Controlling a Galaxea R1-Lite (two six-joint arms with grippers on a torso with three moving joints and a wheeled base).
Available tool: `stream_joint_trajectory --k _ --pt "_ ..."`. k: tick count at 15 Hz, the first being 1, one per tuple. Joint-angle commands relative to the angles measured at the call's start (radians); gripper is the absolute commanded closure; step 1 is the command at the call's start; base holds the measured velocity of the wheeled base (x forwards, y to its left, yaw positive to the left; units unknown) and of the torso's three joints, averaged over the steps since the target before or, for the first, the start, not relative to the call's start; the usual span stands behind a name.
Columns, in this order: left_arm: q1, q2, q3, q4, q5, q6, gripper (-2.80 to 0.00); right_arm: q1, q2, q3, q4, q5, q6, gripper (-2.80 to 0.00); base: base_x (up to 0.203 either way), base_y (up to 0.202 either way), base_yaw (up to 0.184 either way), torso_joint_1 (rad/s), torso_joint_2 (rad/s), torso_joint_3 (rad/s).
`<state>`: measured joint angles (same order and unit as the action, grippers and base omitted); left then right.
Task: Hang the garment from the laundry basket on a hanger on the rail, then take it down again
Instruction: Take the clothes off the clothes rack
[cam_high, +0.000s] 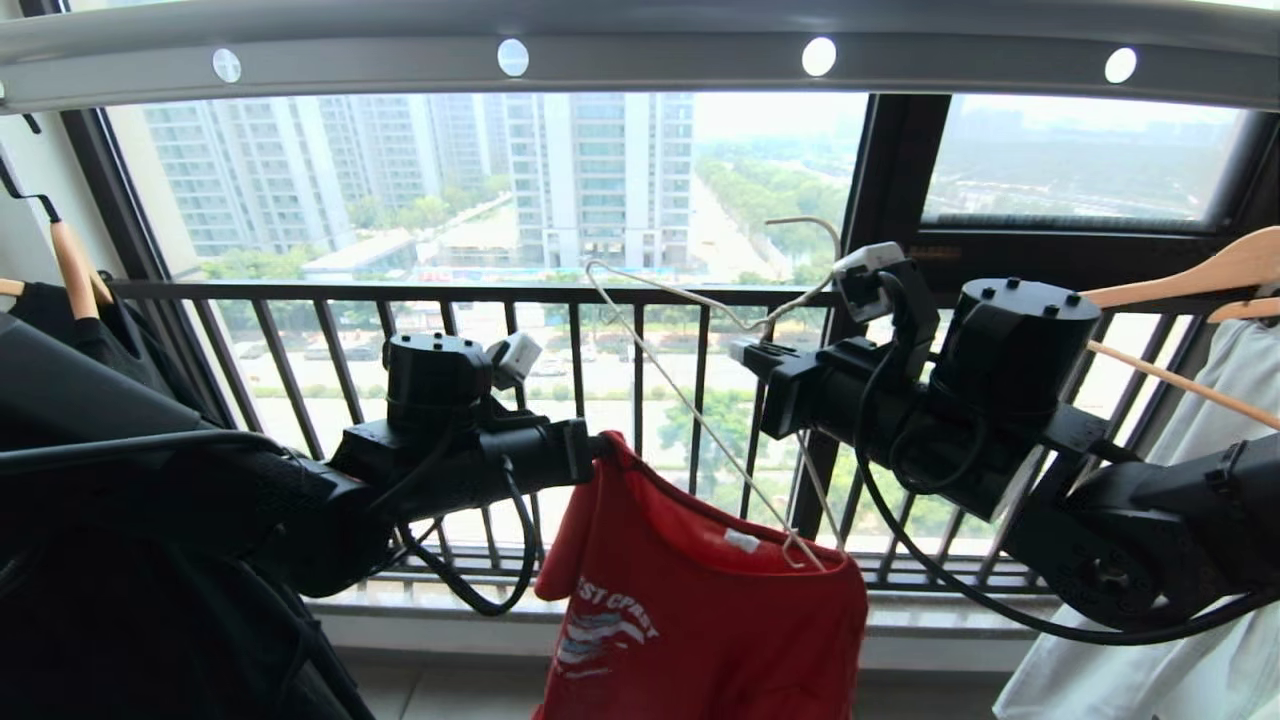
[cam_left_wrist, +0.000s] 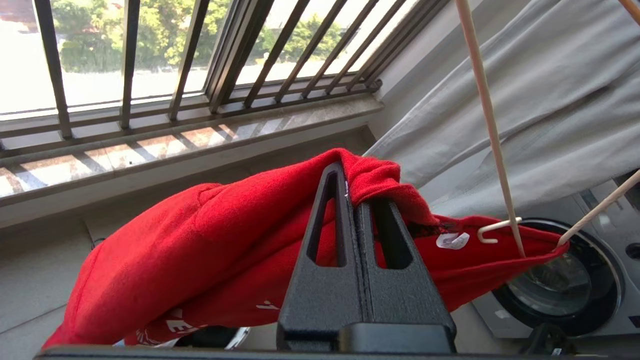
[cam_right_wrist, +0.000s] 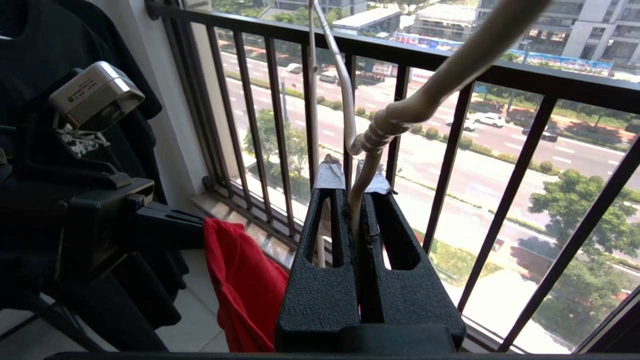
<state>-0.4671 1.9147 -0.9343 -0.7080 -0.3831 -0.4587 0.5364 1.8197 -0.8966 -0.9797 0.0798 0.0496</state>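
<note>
my left gripper pinches the red printed t-shirt's collar; right gripper clamps the thin cream wire hanger, one arm already inside. i should stretch the collar over the free end.

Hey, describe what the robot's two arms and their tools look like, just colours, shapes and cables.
Both arms are matte black, built of chunky cylindrical joint housings with loose black cables looping beside them. A small silver-white box camera sits on each wrist. The left tool and right tool each have two black, rough-textured wedge fingers with long slots cut through. The right tool's fingertips carry pale tape.
</note>
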Motion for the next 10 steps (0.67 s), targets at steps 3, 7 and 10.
stream_joint_trajectory --k 3,7,10 --pt "-0.089 -0.006 0.038 0.002 0.029 0.029 0.0 0.001 0.06 -0.018 -0.105 -0.032 -0.001 0.0 0.0 0.0 0.0 0.0 0.0 0.0" --pt "-0.14 0.009 0.069 0.004 0.038 0.052 0.0 0.001 0.097 -0.032 -0.201 -0.063 -0.002 0.0 0.0 0.0 0.0 0.0 0.0 0.0" --pt "-0.14 0.032 0.068 0.002 0.039 0.055 0.0 -0.001 0.098 -0.032 -0.193 -0.069 -0.003 0.0 0.0 0.0 0.0 0.0 0.0 0.0"
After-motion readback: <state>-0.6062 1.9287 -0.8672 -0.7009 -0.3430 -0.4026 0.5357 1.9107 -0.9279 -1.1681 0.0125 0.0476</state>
